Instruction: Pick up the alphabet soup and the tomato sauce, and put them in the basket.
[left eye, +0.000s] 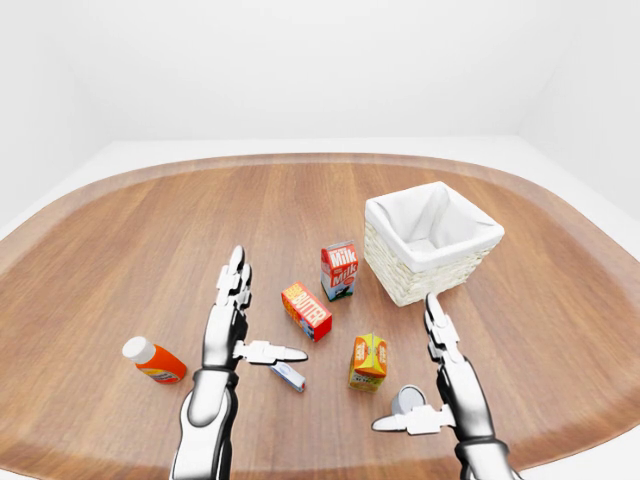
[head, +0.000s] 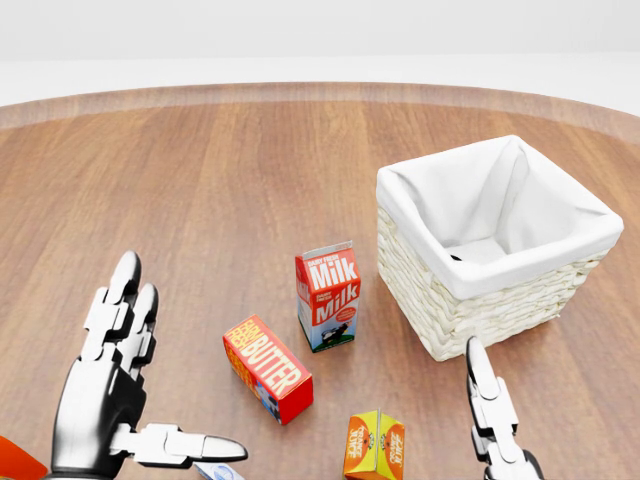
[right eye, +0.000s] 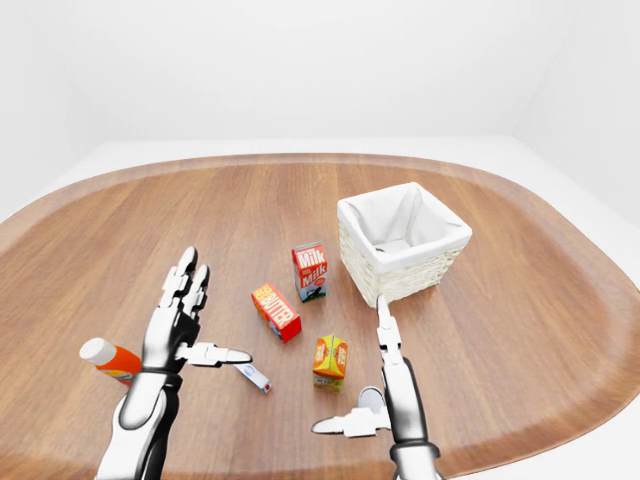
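The white-lined wicker basket (left eye: 398, 268) stands right of centre on the wooden table. A small grey can (left eye: 407, 400) with its metal end showing sits by my right hand (left eye: 412, 368); its label is hidden, so I cannot tell whether it is soup or sauce. A bit of another can shows inside the basket, behind its near wall. That hand is open, fingers straight up and thumb out to the left, just right of the can and not touching it. My left hand (left eye: 262, 315) is also open and empty, at the left near the butter box. In the head view only the right fingertips (head: 482, 385) show.
A milk carton (head: 327, 296) stands left of the basket, with a red butter box (head: 268, 368) and a yellow-orange carton (head: 374, 446) below it. A small white tube (left eye: 288, 376) lies under my left thumb. An orange bottle (left eye: 153, 361) lies at the far left.
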